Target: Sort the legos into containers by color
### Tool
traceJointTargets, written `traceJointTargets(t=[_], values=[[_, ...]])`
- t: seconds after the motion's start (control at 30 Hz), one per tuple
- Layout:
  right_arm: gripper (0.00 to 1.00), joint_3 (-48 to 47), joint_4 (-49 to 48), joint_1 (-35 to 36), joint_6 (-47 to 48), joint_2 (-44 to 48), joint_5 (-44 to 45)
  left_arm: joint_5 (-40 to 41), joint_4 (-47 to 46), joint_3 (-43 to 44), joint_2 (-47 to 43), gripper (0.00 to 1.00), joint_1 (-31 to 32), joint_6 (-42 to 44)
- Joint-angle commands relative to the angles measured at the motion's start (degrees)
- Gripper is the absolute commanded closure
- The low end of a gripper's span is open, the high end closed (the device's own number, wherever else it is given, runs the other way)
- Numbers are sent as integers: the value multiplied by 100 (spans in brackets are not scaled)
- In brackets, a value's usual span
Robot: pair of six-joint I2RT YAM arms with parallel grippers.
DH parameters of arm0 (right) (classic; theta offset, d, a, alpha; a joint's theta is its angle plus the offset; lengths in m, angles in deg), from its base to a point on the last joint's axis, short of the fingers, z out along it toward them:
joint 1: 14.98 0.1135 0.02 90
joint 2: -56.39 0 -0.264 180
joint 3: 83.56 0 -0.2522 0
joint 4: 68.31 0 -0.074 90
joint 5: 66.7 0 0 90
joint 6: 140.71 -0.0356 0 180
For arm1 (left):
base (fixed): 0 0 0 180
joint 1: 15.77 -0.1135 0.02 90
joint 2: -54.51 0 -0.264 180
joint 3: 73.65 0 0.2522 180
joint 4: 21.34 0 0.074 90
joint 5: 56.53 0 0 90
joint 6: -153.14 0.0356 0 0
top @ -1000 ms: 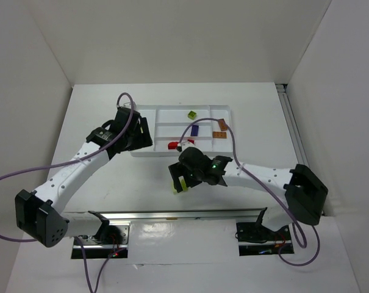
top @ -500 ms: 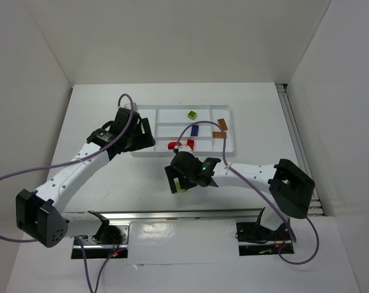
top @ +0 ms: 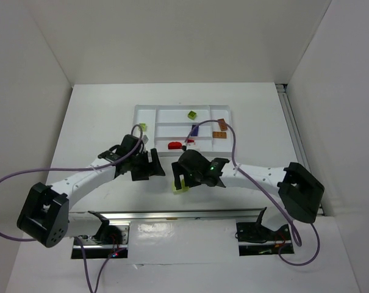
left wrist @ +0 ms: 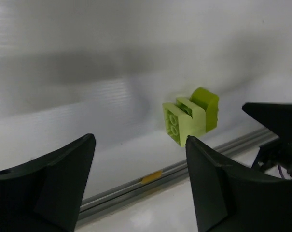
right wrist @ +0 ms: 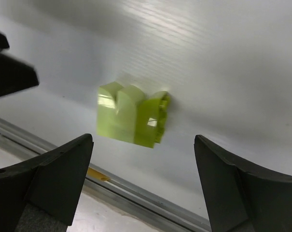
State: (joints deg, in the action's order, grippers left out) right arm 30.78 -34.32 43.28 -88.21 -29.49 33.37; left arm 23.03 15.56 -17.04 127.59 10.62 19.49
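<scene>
Your left gripper (left wrist: 140,145) swung off the tray (top: 136,110) down to the joined lime bricks (left wrist: 189,116) (sitting on the table (top: 99,122), outside the tray). It's spread wide and empty, same as your right gripper (right wrist: 143,141).

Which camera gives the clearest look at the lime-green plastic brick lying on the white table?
The left wrist view. There the lime-green plastic brick is sharp, and the round moulded details on its face can be seen. The right wrist view also has it mid-frame, but blurred. The top view shows only a tiny lime speck.

plain white walls (top: 172,36) enclose a white table (top: 99,110).
</scene>
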Motion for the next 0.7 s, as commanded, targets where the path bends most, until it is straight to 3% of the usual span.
traceJointTargets(t=[0.0,0.17,0.37,0.6,0.67], values=[[8,267,-317,-314,-144,554,-56,-1038,-871,-293,31,11,94,59],[14,768,-669,-894,-144,766,-689,-1699,-1565,-514,479,9,252,-19],[26,962,-1284,-1168,41,486,-1551,-2321,-2664,-892,988,17,384,-353],[32,1077,-1452,-1273,93,363,-1841,-2384,-3087,-832,1471,18,551,-354],[35,1077,-1452,-1273,154,301,-1841,-2235,-2947,-761,1525,23,551,-354]])
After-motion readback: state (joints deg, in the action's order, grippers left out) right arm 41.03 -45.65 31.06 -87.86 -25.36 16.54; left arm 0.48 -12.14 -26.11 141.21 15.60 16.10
